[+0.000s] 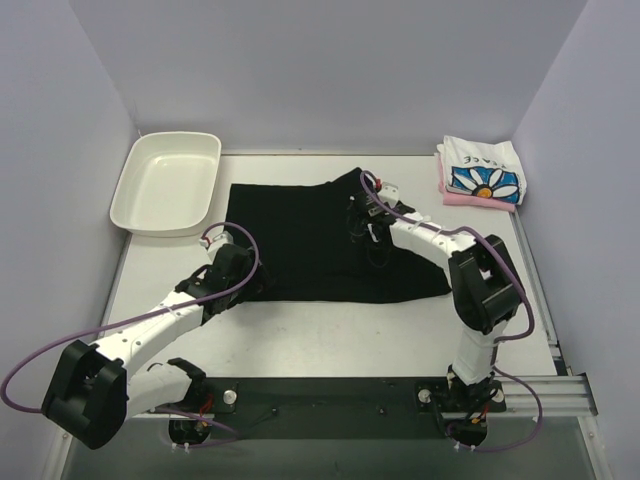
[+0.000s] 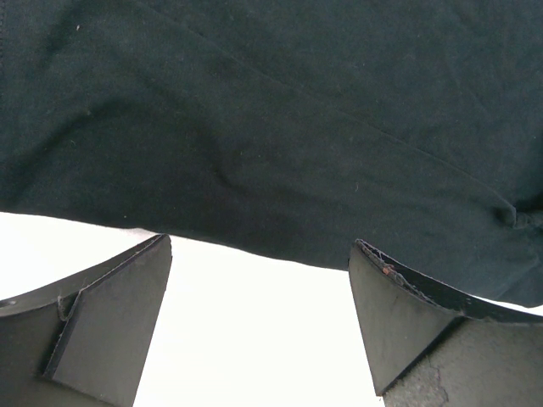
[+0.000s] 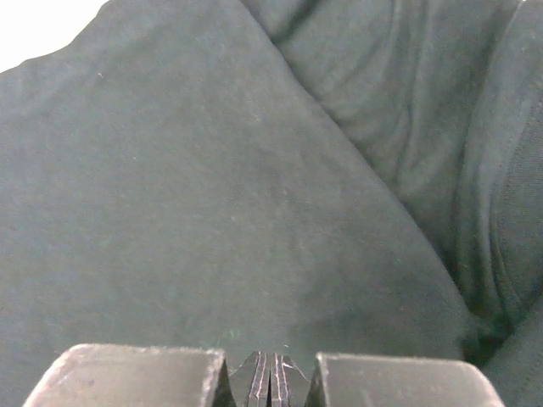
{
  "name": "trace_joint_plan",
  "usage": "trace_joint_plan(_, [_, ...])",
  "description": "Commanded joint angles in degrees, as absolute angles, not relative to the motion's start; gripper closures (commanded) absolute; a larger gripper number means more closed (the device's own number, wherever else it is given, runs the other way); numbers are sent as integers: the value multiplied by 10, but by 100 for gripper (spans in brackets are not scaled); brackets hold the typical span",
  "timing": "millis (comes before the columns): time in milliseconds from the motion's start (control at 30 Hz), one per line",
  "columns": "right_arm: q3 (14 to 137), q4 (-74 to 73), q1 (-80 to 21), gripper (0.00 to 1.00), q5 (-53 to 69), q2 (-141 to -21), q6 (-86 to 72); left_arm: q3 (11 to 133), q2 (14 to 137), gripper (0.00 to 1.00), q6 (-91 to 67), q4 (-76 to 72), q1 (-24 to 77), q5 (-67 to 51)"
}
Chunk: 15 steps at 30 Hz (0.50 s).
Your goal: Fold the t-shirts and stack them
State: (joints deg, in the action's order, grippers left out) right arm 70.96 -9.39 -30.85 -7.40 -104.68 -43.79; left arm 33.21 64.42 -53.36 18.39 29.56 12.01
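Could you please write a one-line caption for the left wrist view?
Open left gripper facing the edge of the plain black cloth t-shirt lying on the white table.

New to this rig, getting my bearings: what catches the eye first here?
A large black cloth t-shirt lies spread in the middle, the open left gripper at its near-left edge, the shut right gripper over its right half. A folded white daisy-print t-shirt tops a pink one far right; a white plastic tray sits far left.

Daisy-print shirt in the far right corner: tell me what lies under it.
A folded pink shirt lies under the daisy-print shirt, its edge showing along the left and near sides. The rest of it is covered; anything sandwiched between them cannot be seen.
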Motion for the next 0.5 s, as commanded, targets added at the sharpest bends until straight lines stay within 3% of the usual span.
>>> trace_joint_plan(0, [691,-99,-312,92,-107,-983,-420,332,627,5,-525,195,294,127])
trace_joint_plan(67, [666,-100,-313,58,-126,-950,-412,330,627,5,-524,192,294,127])
trace_joint_plan(133, [630,-108,-312,40,-137,-902,-408,330,629,5,-524,189,294,125])
trace_joint_plan(467, [515,-180,-314,37,-163,-769,-424,337,647,5,-523,178,295,121])
